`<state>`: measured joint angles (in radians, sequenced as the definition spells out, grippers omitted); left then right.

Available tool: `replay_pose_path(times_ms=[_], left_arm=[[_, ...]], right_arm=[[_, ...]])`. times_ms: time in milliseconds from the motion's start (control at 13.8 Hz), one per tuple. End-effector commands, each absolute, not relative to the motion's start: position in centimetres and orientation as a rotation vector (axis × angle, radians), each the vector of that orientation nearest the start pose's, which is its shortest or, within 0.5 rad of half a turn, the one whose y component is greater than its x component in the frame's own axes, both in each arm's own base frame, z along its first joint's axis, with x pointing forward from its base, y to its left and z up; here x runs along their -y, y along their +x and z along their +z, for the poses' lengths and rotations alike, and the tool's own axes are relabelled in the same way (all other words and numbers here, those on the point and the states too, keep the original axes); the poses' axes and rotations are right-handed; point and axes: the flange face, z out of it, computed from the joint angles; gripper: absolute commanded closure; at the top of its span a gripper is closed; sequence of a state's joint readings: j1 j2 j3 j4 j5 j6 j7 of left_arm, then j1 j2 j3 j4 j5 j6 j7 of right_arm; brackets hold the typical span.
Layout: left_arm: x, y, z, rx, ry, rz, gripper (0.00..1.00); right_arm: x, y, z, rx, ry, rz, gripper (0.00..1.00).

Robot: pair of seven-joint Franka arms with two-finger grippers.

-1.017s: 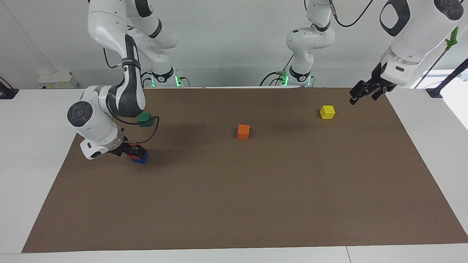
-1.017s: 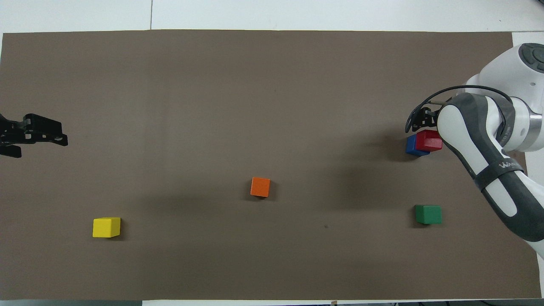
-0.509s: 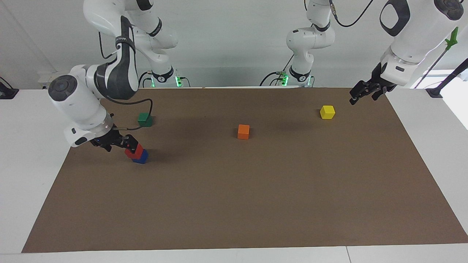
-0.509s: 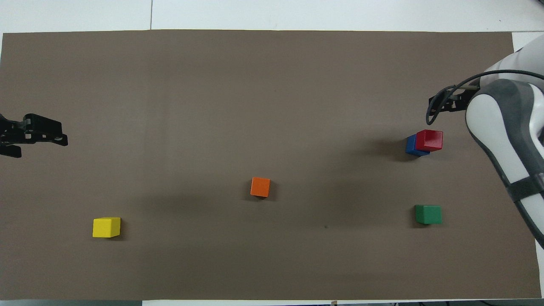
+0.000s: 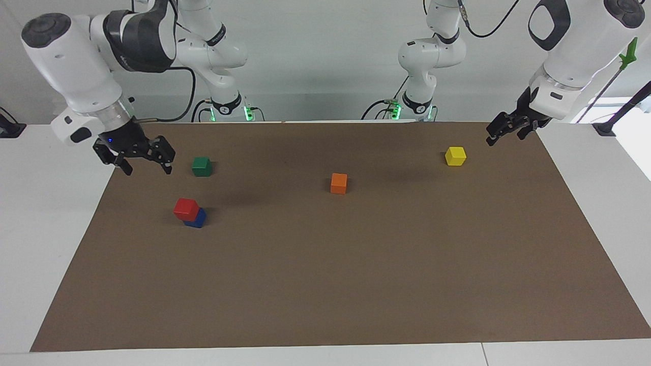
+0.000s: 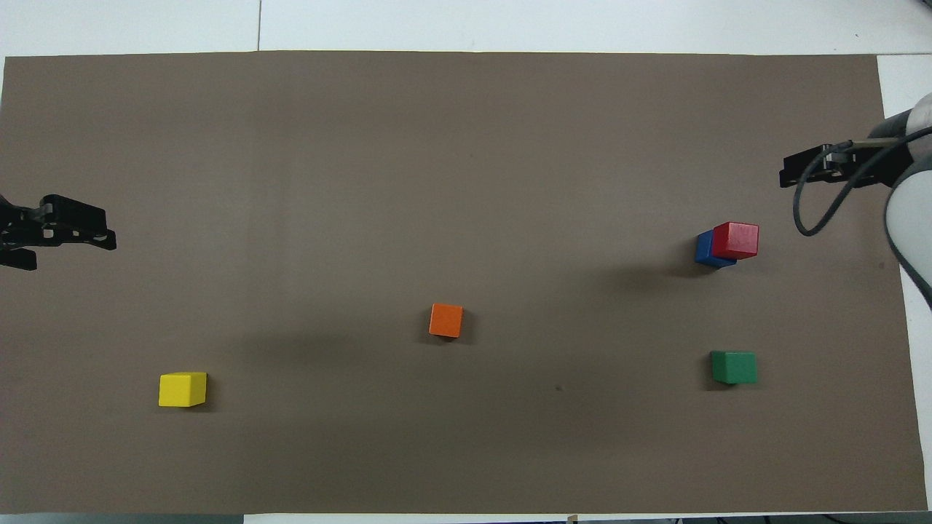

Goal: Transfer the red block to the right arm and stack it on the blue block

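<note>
The red block (image 5: 186,208) sits on the blue block (image 5: 198,219), shifted a little off centre, toward the right arm's end of the brown mat (image 5: 325,284). In the overhead view the red block (image 6: 736,240) covers only part of the blue block (image 6: 703,249). My right gripper (image 5: 145,165) is open and empty, raised above the stack; its tip shows in the overhead view (image 6: 804,169). My left gripper (image 5: 504,137) is open and empty, waiting over the middle of the left arm's end of the mat; it also shows in the overhead view (image 6: 62,234).
A green cube (image 5: 202,166) lies nearer to the robots than the stack. An orange cube (image 5: 338,183) lies mid-mat. A yellow cube (image 5: 455,156) lies toward the left arm's end. They also show in the overhead view: green (image 6: 734,367), orange (image 6: 445,320), yellow (image 6: 182,389).
My right gripper has let go of the red block, leaving it on the blue block, and has risen almost straight up. The left arm has not moved.
</note>
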<state>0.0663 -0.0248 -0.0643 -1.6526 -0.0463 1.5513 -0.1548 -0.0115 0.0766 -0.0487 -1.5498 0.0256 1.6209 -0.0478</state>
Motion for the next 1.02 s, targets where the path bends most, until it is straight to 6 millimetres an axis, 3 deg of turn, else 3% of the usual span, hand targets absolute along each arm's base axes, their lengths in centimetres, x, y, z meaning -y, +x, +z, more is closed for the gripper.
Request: replay_pose_path(times_ms=[0, 581, 799, 944], left_arm=[[0.3, 53.5, 59.9, 0.25, -3.18, 0.116, 0.0], [0.3, 53.5, 59.9, 0.25, -3.18, 0.116, 0.0], [0.3, 53.5, 59.9, 0.25, -3.18, 0.116, 0.0], [0.3, 53.5, 59.9, 0.25, -3.18, 0.116, 0.0]], right_arm=[[3.8, 57.8, 61.0, 0.0, -3.141, 0.058, 0.0], [3.3, 54.9, 64.4, 0.019, -3.139, 0.021, 0.0], [3.9, 52.6, 64.4, 0.024, -3.136, 0.052, 0.0], [3.5, 52.3, 64.4, 0.051, -3.137, 0.053, 0.0]])
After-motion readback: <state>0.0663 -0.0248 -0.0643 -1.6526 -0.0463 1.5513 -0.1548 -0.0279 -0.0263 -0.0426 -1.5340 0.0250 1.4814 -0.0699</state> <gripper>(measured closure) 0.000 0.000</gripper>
